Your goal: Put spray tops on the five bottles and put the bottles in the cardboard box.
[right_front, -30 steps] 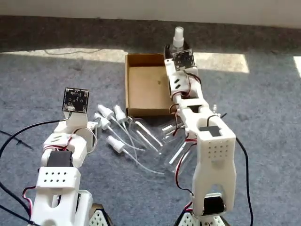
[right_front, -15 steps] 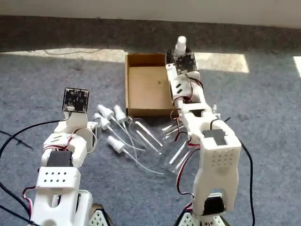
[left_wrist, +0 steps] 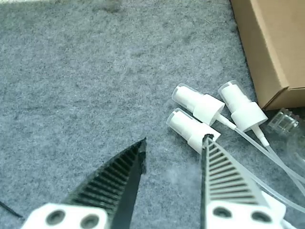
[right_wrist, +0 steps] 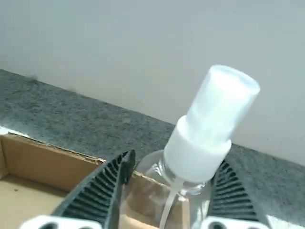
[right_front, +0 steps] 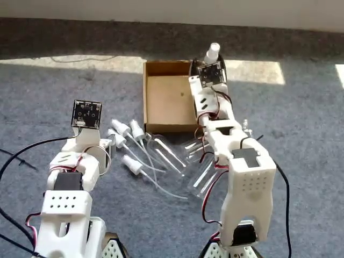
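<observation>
Spray tops [right_front: 119, 128], four of them loose with thin tubes trailing, are scattered on the grey carpet [right_front: 43, 97] at the near left, just short of the near left corner of the cardboard box [right_front: 145, 97]. The left gripper [left_wrist: 175, 142] is held low over the carpet with its jaws spread and nothing between them. One fingertip is seen just beside the nearest top, though contact cannot be judged. In the high view this gripper is largely hidden under its own camera board. A black cable [right_front: 19, 159] is trailed over the carpet at the left edge.

Beside the tops, empty bottles [right_front: 164, 152] of clear plastic are laid on their sides in a loose heap. Their outlines are hard to separate, and several are covered by the right arm [right_front: 244, 177] that passes over them, so a count cannot be given.

Farther off, the box is seen open-topped. Over its far right corner the capped bottle [right_wrist: 157, 179] is tilted between the right gripper's parted fingers, white spray top uppermost. The bottle's body is cut off at the edge of the right wrist view and masked by the gripper in the high view. Behind it, a pale wall [right_wrist: 95, 47] is seen.
</observation>
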Controlling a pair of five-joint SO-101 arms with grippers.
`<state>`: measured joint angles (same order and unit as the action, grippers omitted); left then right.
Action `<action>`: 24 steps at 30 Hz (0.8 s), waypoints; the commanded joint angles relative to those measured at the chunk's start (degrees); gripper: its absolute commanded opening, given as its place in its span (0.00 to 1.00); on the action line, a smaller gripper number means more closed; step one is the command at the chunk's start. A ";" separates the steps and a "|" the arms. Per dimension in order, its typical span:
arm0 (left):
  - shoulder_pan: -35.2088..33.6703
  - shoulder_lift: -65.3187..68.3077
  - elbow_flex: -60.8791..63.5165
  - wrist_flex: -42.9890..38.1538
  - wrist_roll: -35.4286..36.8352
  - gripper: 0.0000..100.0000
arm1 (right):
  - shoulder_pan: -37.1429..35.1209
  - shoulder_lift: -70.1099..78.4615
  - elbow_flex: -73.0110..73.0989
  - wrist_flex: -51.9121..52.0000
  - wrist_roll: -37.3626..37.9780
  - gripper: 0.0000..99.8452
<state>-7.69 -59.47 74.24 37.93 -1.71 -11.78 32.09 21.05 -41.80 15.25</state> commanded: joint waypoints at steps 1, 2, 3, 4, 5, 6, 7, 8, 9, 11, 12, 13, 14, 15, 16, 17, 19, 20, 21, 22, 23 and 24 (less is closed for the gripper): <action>-0.48 -0.31 -0.22 -1.14 0.18 0.18 | 1.19 -1.89 0.13 0.13 0.53 0.18; -0.48 -0.31 -0.22 -1.14 0.18 0.18 | 1.19 -1.89 0.13 0.13 0.53 0.19; -0.48 -0.31 -0.22 -1.14 0.18 0.18 | 1.19 -1.89 0.13 0.13 0.53 0.21; -0.48 -0.31 -0.22 -1.14 0.18 0.18 | 1.19 -1.89 0.13 0.13 0.53 0.23; -0.48 -0.31 -0.22 -1.14 0.18 0.18 | 1.19 -1.89 0.13 0.13 0.53 0.24; -0.48 -0.31 -0.22 -1.14 0.18 0.18 | 1.19 -1.89 0.13 0.13 0.53 0.25; -0.48 -0.31 -0.22 -1.14 0.18 0.18 | 1.19 -1.89 0.13 0.13 0.53 0.25; -0.48 -0.31 -0.22 -1.14 0.18 0.18 | 1.19 -1.89 0.04 0.13 0.53 0.25; -0.48 -0.31 -0.22 -1.14 0.18 0.18 | 1.19 -1.89 0.04 0.04 0.53 0.25; -0.48 -0.31 -0.22 -1.14 0.18 0.18 | 1.19 -1.98 -0.40 -0.04 0.53 0.25; -0.48 -0.31 -0.22 -1.14 0.18 0.18 | 1.19 -1.98 -1.27 0.13 0.53 0.25; -0.48 -0.31 -0.22 -1.14 0.18 0.18 | 1.19 -1.98 -2.15 0.22 0.53 0.25; -0.48 -0.31 -0.22 -1.14 0.18 0.18 | 1.19 -1.98 -2.77 0.22 0.53 0.25; -0.48 -0.31 -0.22 -1.14 0.18 0.18 | 1.27 -1.98 -3.30 0.22 0.53 0.25; -0.48 -0.31 -0.22 -1.14 0.18 0.18 | 1.27 -1.98 -3.74 0.48 0.53 0.25; -0.48 -0.31 -0.22 -1.14 0.18 0.18 | 1.27 -1.98 -4.18 1.71 0.53 0.25; -0.48 -0.31 -0.22 -1.14 0.18 0.18 | 1.27 -1.98 -5.76 4.79 0.53 0.25; -0.48 -0.31 -0.22 -1.14 0.18 0.18 | 1.27 -1.98 -6.73 5.93 0.53 0.25; -0.48 -0.31 -0.22 -1.14 0.18 0.18 | 1.27 -1.98 -7.60 6.73 0.53 0.25; -0.48 -0.31 -0.22 -1.14 0.18 0.18 | 1.27 -1.98 -8.40 7.25 0.53 0.25; -0.48 -0.31 -0.22 -1.14 0.18 0.18 | 1.27 -1.98 -9.01 7.52 0.44 0.25; -0.48 -0.31 -0.22 -1.14 0.18 0.18 | 1.27 -1.98 -9.45 7.52 0.44 0.25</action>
<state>-7.69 -59.47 74.24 37.93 -1.71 -11.52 32.35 15.87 -34.68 15.25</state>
